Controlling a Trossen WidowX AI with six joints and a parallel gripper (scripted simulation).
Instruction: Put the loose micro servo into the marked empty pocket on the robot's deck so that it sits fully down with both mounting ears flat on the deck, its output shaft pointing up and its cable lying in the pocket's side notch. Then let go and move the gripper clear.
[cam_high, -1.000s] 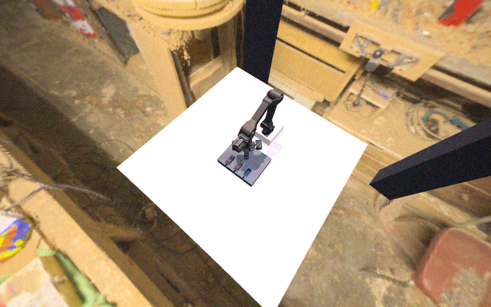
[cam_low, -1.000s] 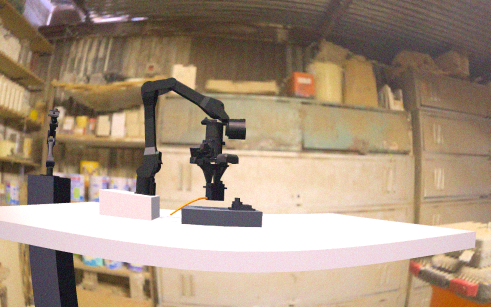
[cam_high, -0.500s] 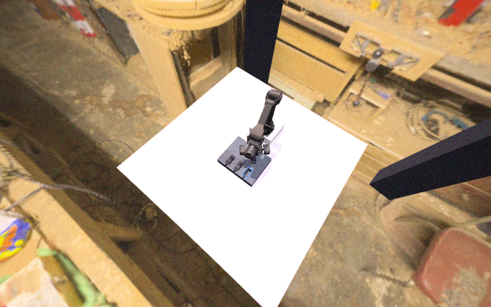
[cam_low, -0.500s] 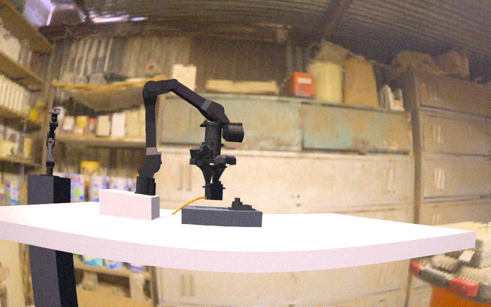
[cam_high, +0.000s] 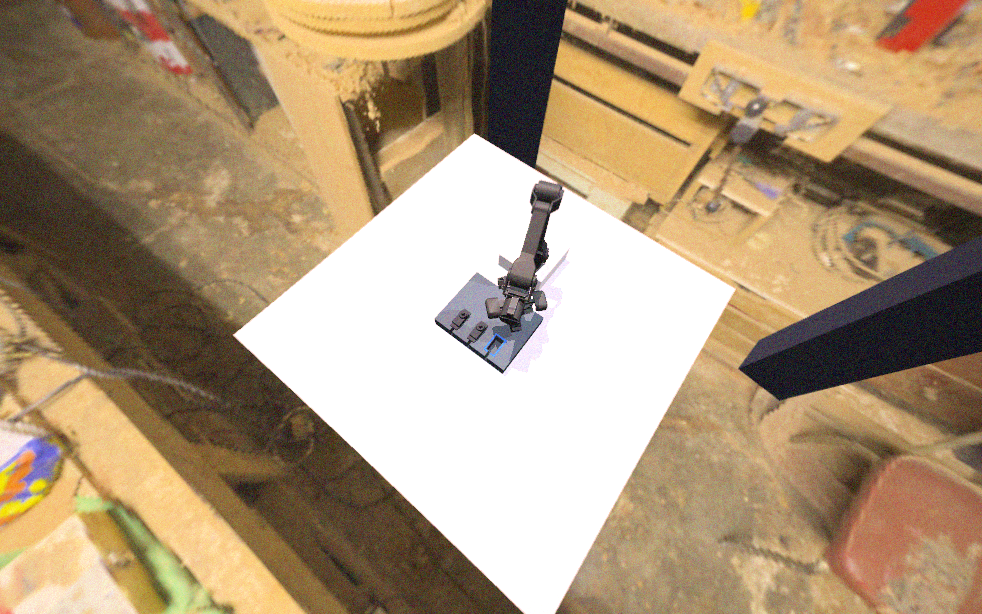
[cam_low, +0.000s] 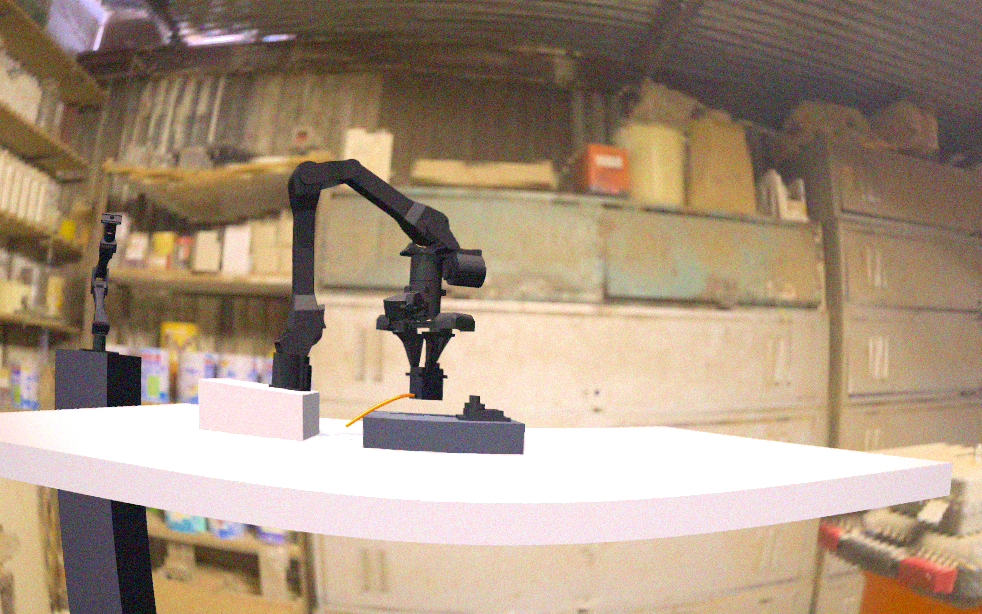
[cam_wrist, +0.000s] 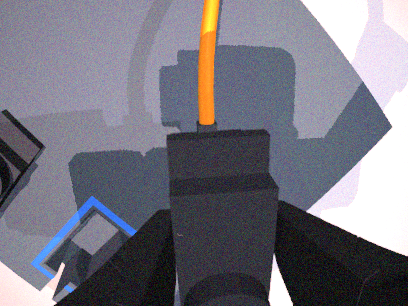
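Observation:
My gripper (cam_low: 425, 367) (cam_wrist: 221, 218) is shut on the loose black micro servo (cam_low: 427, 385) (cam_wrist: 220, 165), held upright a little above the deck (cam_high: 474, 286) (cam_low: 441, 435) (cam_wrist: 260, 25). Its round output end faces up at the bottom of the wrist view. Its orange cable (cam_low: 380, 407) (cam_wrist: 207, 80) runs from its far end and droops towards the arm base in the exterior view. The empty pocket (cam_high: 496, 343) (cam_wrist: 95, 234), outlined in blue, lies lower left in the wrist view, beside the servo and turned at an angle to it. My left finger hides part of it.
Two seated servos (cam_high: 460, 318) (cam_high: 476, 331) stand in a row beside the pocket; one shows at the left of the wrist view (cam_wrist: 15, 155). The arm's white base block (cam_low: 253, 412) stands behind the deck. A dark post (cam_low: 86, 434) carries another arm at the table's far left.

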